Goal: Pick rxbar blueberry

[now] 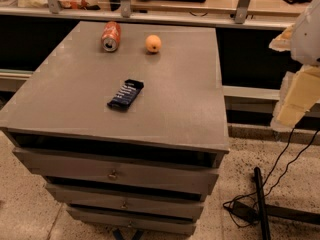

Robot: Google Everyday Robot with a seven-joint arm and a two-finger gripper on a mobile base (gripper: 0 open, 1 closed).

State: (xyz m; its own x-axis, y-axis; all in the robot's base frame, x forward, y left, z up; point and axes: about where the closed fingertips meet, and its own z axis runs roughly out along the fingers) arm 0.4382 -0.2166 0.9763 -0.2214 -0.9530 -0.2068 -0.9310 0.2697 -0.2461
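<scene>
The rxbar blueberry (125,94) is a small flat bar in a dark navy wrapper with white print. It lies flat near the middle of the grey cabinet top (170,99), angled slightly. My gripper (295,99) hangs at the far right edge of the view, off the cabinet's right side and well apart from the bar. It holds nothing that I can see.
A red soda can (111,36) lies on its side at the back left of the top. A small orange fruit (153,43) sits to the can's right. The cabinet has several drawers (114,174) below. Black cables (250,209) lie on the floor at right. A shelf rail runs behind.
</scene>
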